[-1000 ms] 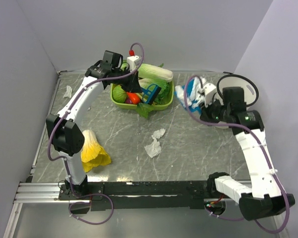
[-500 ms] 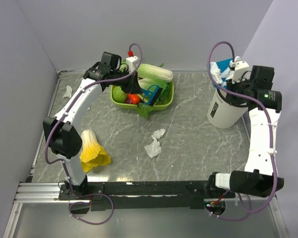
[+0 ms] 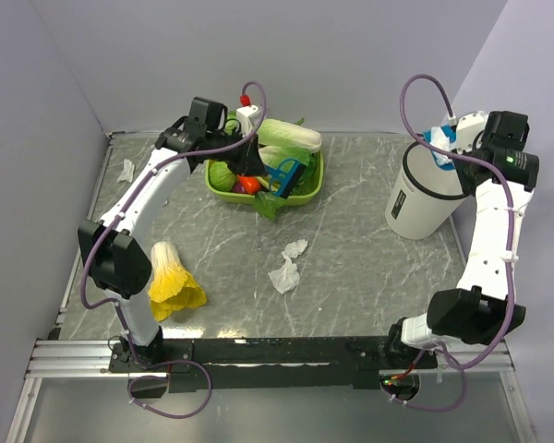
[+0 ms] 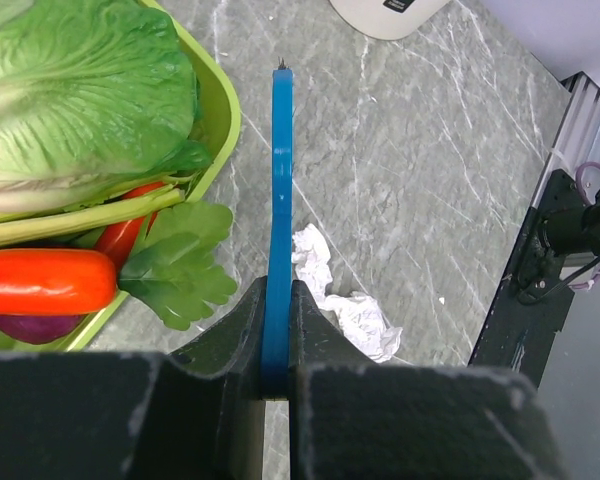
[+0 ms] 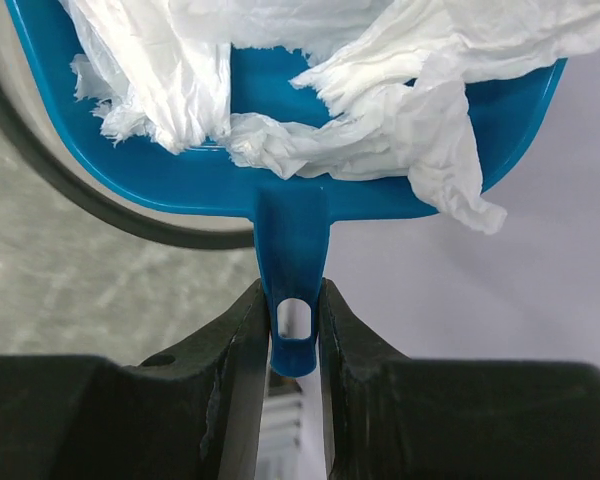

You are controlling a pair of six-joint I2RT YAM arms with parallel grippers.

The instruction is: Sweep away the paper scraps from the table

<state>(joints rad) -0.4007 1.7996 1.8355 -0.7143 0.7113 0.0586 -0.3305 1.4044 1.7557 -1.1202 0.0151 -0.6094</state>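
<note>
Two crumpled white paper scraps [image 3: 294, 247] [image 3: 284, 275] lie mid-table, and another [image 3: 126, 171] lies at the far left. The pair also shows in the left wrist view [image 4: 350, 312]. My left gripper [image 3: 261, 164] [image 4: 277, 300] is shut on a thin blue brush [image 4: 278, 190], held over the basket's right edge. My right gripper [image 3: 462, 137] [image 5: 294, 300] is shut on the handle of a blue dustpan [image 5: 280, 180]. The dustpan is loaded with white paper scraps [image 5: 380, 90] and held over the white bin [image 3: 415, 198].
A green basket [image 3: 316, 175] of vegetables stands at the back centre. A yellow leafy cabbage [image 3: 171, 277] lies at the front left beside the left arm. The grey marble table [image 3: 351, 277] is edged by a metal rail at the front.
My right arm has swung right and slightly up with the loaded dustpan, from the left of the bin to above its rim. The left arm has hardly moved.
</note>
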